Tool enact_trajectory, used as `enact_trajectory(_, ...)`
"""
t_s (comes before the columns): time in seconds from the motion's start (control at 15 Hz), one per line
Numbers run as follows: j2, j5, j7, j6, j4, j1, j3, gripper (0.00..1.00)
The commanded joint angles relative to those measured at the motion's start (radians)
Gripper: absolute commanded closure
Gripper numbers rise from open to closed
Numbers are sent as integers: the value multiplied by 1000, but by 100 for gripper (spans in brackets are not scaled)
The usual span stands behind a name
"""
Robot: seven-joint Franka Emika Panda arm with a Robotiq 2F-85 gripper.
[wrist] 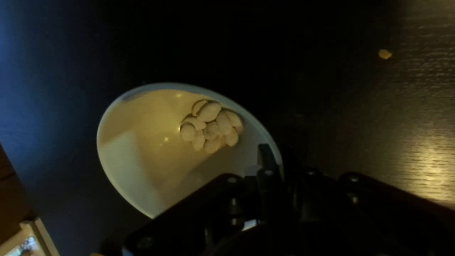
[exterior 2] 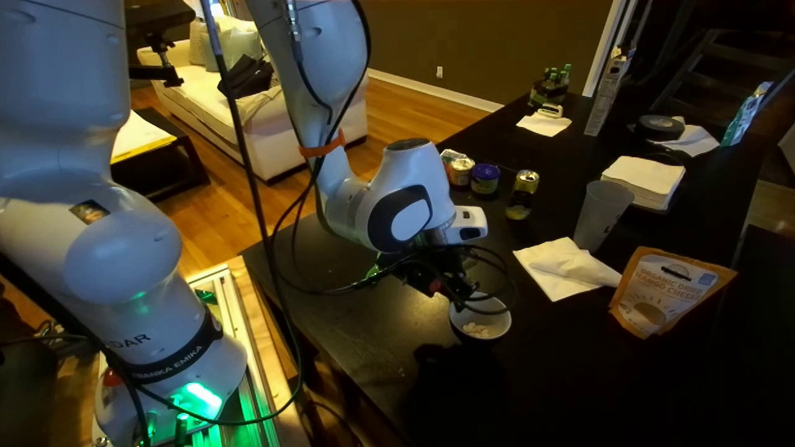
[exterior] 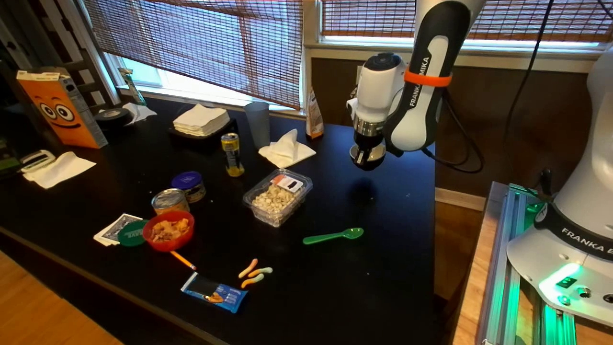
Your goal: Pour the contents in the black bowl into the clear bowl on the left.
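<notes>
The black bowl [exterior: 368, 164] hangs above the table near its right end in an exterior view, with its shadow below. It also shows in an exterior view [exterior 2: 499, 318] and the wrist view [wrist: 153, 142]. The contents [wrist: 213, 128] are several pale, nut-like pieces, gathered on one side inside it. My gripper [wrist: 279, 160] is shut on the bowl's rim, one finger inside and one outside; the outer finger is very dark. The bowl looks roughly upright. The clear bowl [exterior: 307, 184], a squarish container with pale bits, stands left of the gripper; elsewhere it is hidden behind the arm.
A green spoon [exterior: 335, 235] lies in front of the clear bowl. A crumpled napkin [exterior: 287, 149], a yellow can [exterior: 232, 155], a grey cup [exterior: 258, 123] and an orange pouch [exterior 2: 667, 292] stand behind. A red bowl [exterior: 168, 244] and gummy worms [exterior: 254, 273] lie farther left.
</notes>
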Motion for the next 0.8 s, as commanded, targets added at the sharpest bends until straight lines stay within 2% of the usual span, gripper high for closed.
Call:
enact_trajectory(0.0, -60, -36, -12, 45, -98, 227, -136, 98)
enact_trajectory(0.13, -55, -31, -13, 78, -131, 369, -217, 98)
enact_trajectory(0.33, -82, -29, -35, 114, -182, 533, -306, 98)
enact_trajectory(0.4, -82, -73, -12, 98, -132, 507, -263, 98)
enact_trajectory(0.73, -94, -103, -24, 96, -125, 699, -310, 98)
